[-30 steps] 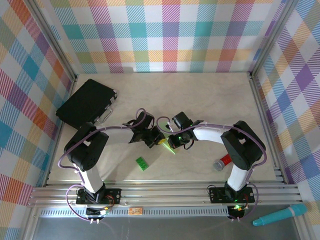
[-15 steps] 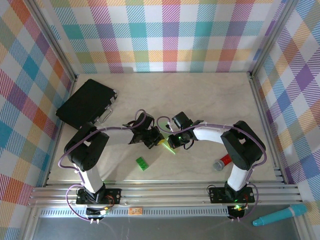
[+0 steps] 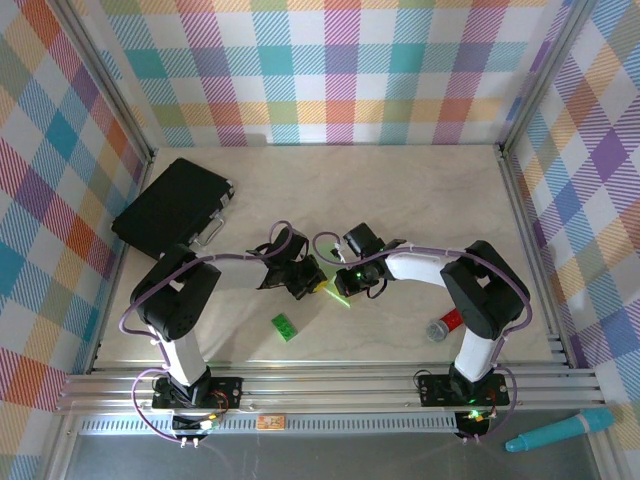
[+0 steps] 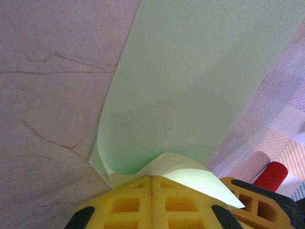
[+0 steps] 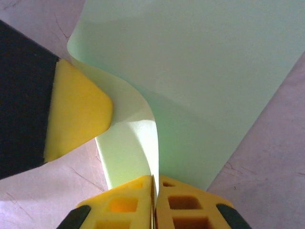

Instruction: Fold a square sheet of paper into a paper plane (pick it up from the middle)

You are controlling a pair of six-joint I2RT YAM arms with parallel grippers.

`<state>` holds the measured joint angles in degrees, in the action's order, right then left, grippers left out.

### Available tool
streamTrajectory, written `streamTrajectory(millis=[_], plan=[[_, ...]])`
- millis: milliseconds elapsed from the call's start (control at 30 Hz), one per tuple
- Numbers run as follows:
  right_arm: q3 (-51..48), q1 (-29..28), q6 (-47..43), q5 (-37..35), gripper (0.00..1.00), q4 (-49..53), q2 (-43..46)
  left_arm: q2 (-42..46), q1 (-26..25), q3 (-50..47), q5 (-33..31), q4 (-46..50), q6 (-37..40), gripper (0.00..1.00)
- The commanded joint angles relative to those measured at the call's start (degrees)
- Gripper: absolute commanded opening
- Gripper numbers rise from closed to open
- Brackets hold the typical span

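The square sheet of paper is pale green and lies mid-table between my two grippers, one edge curled up off the surface. My right gripper is slightly open around that raised edge; the paper bends over from its yellow fingertips down to the table. My left gripper is shut, its tips pushed against the curl of the paper, with no paper seen between its pads. In the right wrist view the left gripper's finger touches the fold from the left. From above, the left gripper and right gripper nearly meet.
A small bright-green toy brick lies in front of the left gripper. A black case sits at the back left. A red-and-grey cylinder lies near the right arm, also in the left wrist view. A teal tool lies off the table.
My left gripper has shifted very slightly; the right gripper and the curl look the same.
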<state>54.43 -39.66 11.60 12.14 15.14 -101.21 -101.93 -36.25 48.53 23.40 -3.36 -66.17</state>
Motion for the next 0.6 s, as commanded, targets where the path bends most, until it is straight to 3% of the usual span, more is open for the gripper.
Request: streamTrajectory(millis=[0, 100, 233, 333, 567], plan=[[0.0, 0.1, 0.5, -0.4, 0.13, 3.6, -1.6, -1.3, -0.5, -1.5, -1.6, 3.0, 1.0, 0.0], [0.6, 0.2, 1.4, 0.2, 0.16, 4.3, 0.2, -1.4, -0.5, -1.8, -1.9, 3.2, 1.2, 0.0], [0.2, 0.7, 5.8, 0.7, 0.36, 4.1, 6.6, -1.7, -0.5, -2.0, -2.3, 3.7, 1.6, 0.0], [-1.2, 1.2, 7.5, -2.0, 0.45, 4.6, 11.4, -1.9, -0.5, -2.1, -2.6, 3.6, 1.7, 0.0], [-3.8, 1.3, 9.3, 0.6, 0.43, 5.2, 16.0, -2.0, -0.5, -2.2, -2.8, 3.6, 1.6, 0.0]])
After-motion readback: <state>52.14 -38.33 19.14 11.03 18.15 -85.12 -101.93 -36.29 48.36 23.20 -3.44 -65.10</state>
